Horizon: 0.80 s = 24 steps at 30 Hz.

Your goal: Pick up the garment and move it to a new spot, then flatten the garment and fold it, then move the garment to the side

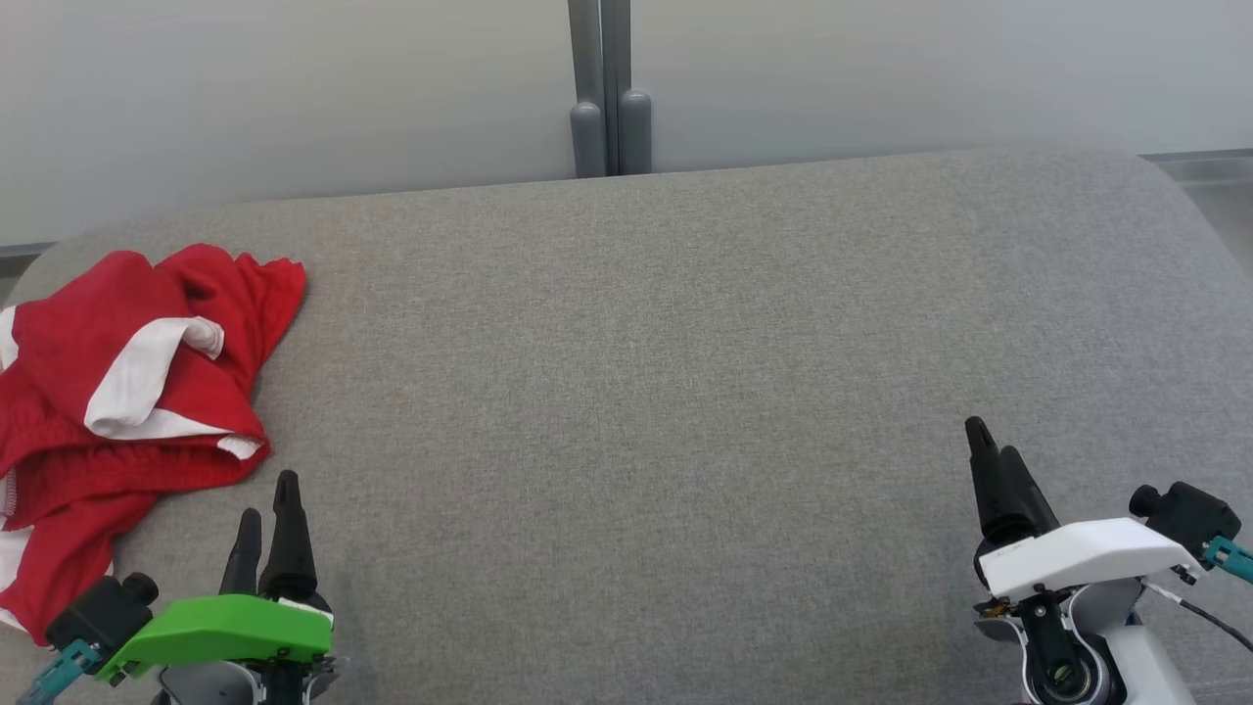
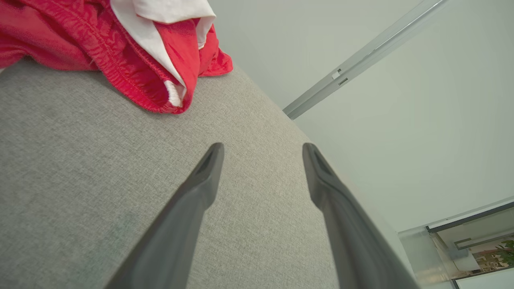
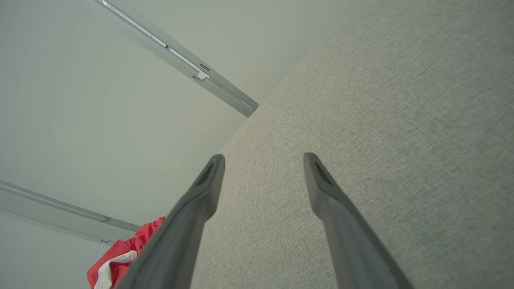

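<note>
A grey fabric-covered desk (image 1: 685, 392) spans the scene. A crumpled red-and-white garment (image 1: 127, 392) lies bunched along the desk's left edge, towards the near-left corner. The left pincer (image 1: 266, 497) hovers just beside it, fingers apart and empty. The right pincer (image 1: 991, 439), likewise spread, sits by the near-right corner. A clean pickup likely calls for pinching a raised fold, not the flat hem.

One red-and-white garment (image 1: 127, 392), two grippers (image 1: 268, 495) (image 1: 991, 437), one grey padded surface (image 1: 685, 372), perhaps two grey posts (image 1: 587, 137) behind.
</note>
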Tool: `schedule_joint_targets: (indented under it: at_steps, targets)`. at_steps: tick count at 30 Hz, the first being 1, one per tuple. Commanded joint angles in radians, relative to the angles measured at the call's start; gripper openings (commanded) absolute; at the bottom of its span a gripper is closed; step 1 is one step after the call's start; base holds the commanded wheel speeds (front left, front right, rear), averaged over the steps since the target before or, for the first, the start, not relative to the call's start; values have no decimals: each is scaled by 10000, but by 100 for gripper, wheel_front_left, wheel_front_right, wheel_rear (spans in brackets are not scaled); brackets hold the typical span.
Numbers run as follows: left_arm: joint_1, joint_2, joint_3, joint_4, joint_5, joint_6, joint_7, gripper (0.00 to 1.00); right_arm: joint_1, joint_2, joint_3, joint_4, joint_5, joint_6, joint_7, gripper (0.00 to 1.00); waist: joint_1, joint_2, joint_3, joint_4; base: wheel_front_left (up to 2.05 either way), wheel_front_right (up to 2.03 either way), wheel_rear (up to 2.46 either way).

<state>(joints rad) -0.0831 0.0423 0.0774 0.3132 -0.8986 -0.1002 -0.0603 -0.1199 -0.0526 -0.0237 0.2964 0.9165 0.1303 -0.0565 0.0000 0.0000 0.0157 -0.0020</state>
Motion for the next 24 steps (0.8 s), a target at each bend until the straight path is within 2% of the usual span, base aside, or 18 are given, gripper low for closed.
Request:
schedule_joint_targets:
  at_steps: [1, 24]
  targets:
    - [-300, 64, -12, -187, 540, 39, -128, 100, -280, -89, 33, -76, -461, 4, -141, 100, 0, 0, 8, 0, 0, 0, 0]
    - [-241, 89, -186, -13, 3532, 234, -785, 100, -358, -195, 164, 184, -2980, 5, -818, 100, 0, 0, 62, -54, 0, 0, 0]
